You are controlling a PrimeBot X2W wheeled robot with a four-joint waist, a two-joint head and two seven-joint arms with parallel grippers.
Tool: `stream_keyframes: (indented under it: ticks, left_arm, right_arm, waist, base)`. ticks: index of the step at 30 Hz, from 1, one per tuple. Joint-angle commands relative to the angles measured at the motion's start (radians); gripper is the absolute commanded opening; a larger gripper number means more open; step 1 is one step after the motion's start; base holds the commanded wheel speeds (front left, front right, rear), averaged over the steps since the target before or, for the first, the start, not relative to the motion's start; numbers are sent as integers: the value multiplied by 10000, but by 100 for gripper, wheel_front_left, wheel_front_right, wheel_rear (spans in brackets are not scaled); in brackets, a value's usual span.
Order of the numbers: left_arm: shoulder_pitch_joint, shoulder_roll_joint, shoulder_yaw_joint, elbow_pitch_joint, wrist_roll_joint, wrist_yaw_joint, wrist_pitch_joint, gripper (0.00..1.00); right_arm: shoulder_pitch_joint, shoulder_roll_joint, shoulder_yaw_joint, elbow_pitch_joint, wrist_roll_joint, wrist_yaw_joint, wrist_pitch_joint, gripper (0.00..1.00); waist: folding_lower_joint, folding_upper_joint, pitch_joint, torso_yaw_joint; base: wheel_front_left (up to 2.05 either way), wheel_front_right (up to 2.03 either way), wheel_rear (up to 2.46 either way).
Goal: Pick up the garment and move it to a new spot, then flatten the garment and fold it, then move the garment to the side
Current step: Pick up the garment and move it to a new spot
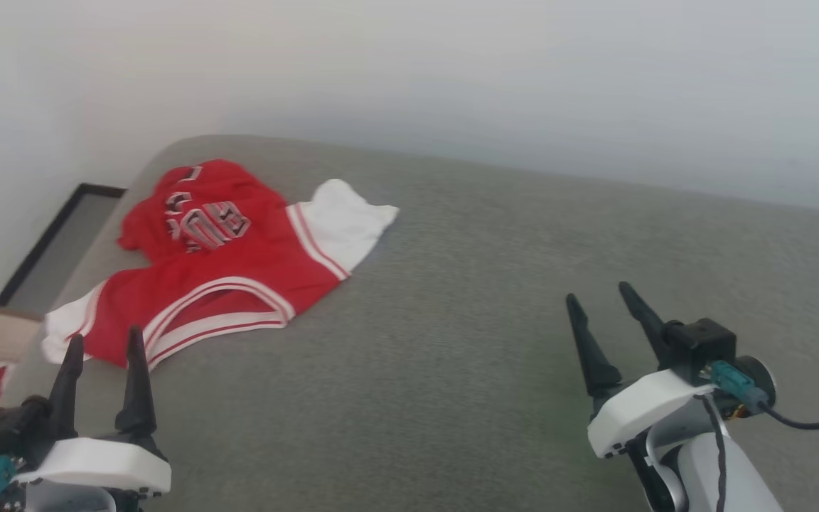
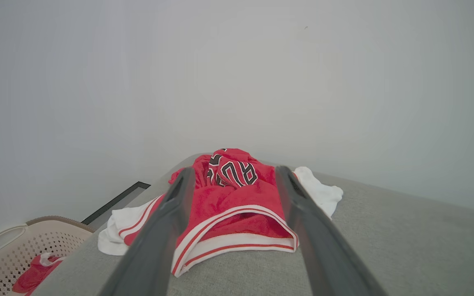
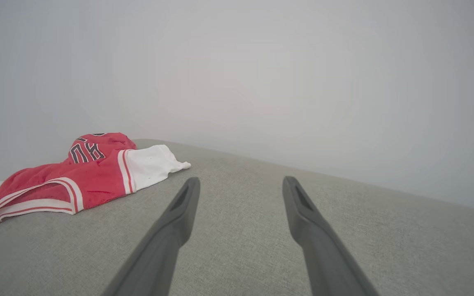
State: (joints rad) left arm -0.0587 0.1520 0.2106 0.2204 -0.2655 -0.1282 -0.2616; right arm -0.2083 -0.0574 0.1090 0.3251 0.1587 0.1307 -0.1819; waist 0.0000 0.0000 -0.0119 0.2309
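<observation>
The red jersey [image 1: 225, 263] is lying crumpled at the far left corner of the grey upholstered surface [image 1: 466, 334]. Its striped neckline is facing the robot, and one white sleeve [image 1: 342, 220] is spreading toward the middle. The left gripper [image 1: 106, 334] is hovering just in front of that neckline, its fingers standing wide apart and holding nothing; in the left wrist view they are framing the shirt. The right gripper [image 1: 598, 291] is hanging well apart over bare upholstery, with its fingers likewise spread and empty. Off the left edge, lower down, a beige perforated laundry basket [image 2: 15, 246] is holding what may be another red garment [image 2: 35, 273]. A pale wall [image 1: 452, 71] is closing off the far side.
</observation>
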Motion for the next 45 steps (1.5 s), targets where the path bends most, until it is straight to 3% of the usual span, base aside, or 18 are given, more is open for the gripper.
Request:
stream_keyframes:
  ticks: [1, 9, 19, 31, 45]
  left_arm:
    - [165, 18, 25, 18, -135, 9, -43, 100]
    - [287, -61, 42, -23, -361, 113, 83, 100]
    - [-209, -99, 121, -47, -1386, 53, 811, 100]
    - [-3194, 1441, -596, 1279, -2077, -9, 2671, 100]
    - [-7155, 3003, -1318, 5175, -2957, -21, 4378, 100]
  right_arm:
    - [-68, 16, 133, 45, 89, 0, 24, 100]
    - [-181, -1, 372, 241, 185, 0, -45, 100]
    - [-421, -169, 270, 156, 214, 0, 3, 100]
    - [-1255, -566, 70, -800, -75, 0, 461, 100]
    - [-2230, -959, 68, -2048, -308, 0, 863, 100]
  waist:
    - [0, 0, -198, 608]
    - [0, 0, -252, 1210]
    - [0, 0, 100, 1239]
    - [0, 0, 1948, 125]
    - [0, 0, 4574, -1348]
  base:
    - [0, 0, 0]
    - [0, 0, 0]
    - [0, 0, 0]
    - [0, 0, 0]
    - [0, 0, 0]
